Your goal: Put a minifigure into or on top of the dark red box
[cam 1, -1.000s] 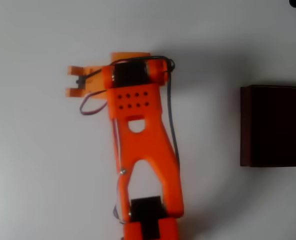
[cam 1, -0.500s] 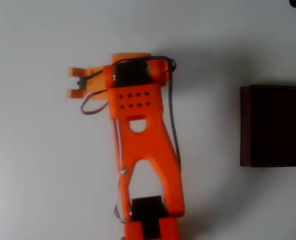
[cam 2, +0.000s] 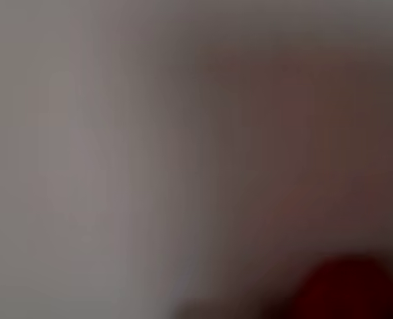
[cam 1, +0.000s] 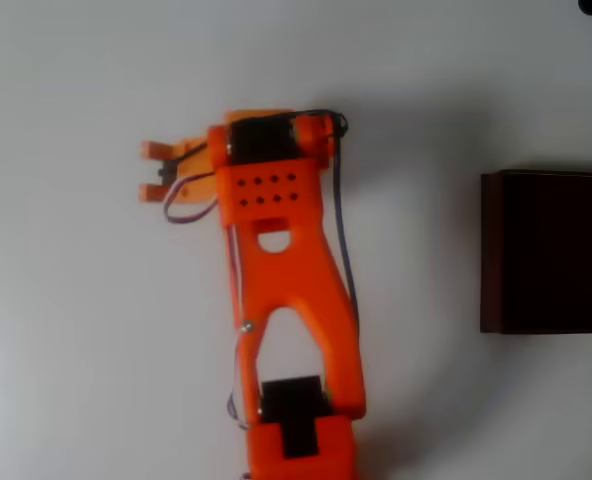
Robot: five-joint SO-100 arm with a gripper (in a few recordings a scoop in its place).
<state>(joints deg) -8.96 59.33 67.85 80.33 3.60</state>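
Observation:
In the overhead view my orange gripper points straight down at the upper left of the white table, its two fingers a small gap apart. A small dark speck sits between them, too small to identify. The wrist view is heavily blurred. A dark red blob at its bottom right may be the minifigure, very close to the camera. The dark red box lies at the right edge of the overhead view, far from the gripper, and is cut off by the frame.
The orange arm runs from the bottom centre up to the gripper, with a dark cable along its right side. White tabletop separates the arm and the box.
The gripper has shifted slightly down, and its fingers stand a little closer together than a second ago. The box has not moved.

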